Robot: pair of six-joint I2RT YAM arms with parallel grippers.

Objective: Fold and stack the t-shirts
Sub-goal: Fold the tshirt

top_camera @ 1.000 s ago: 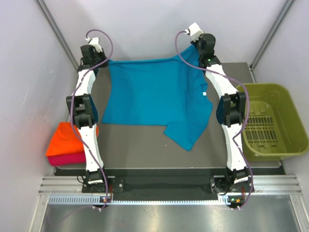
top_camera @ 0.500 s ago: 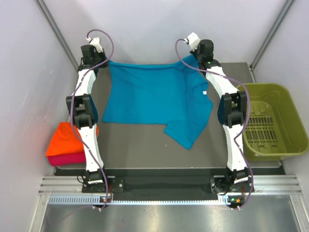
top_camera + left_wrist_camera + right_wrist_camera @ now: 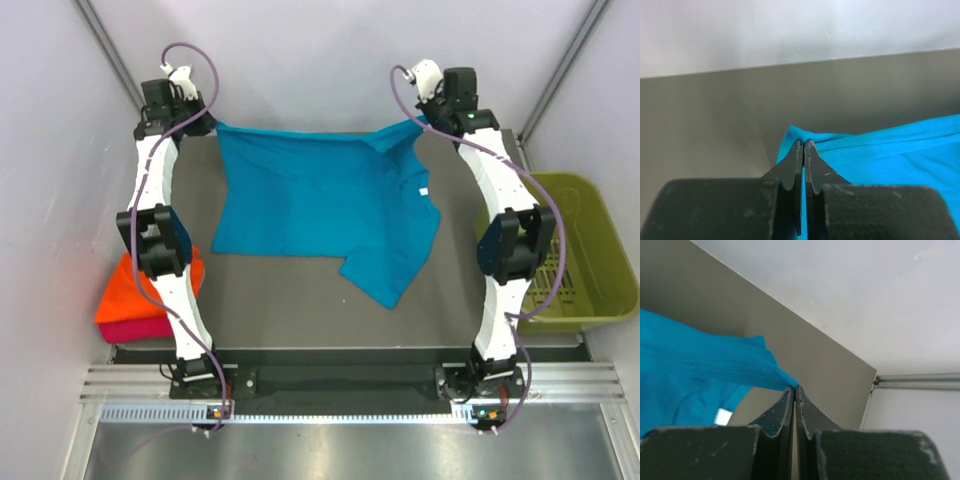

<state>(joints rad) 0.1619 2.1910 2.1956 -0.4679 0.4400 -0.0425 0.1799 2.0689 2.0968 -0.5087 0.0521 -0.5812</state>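
Grey surface (image 3: pixel 290 300) on my feed carries the blue shirt (image 3: pixel 310 195) spread left of the green basket (image 3: pixel 560 180), its far corners pinched in my left tool (image 3: pixel 803 144) and right tool (image 3: pixel 794 389), both pressed together on cloth, with the orange shirt (image 3: pixel 130 290) stacked on the pink shirt (image 3: pixel 130 328) farther left of that basket.

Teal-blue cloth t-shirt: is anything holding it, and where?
Yes. The left gripper pinches the teal-blue cloth t-shirt by its far left corner, the right gripper by its far right corner.
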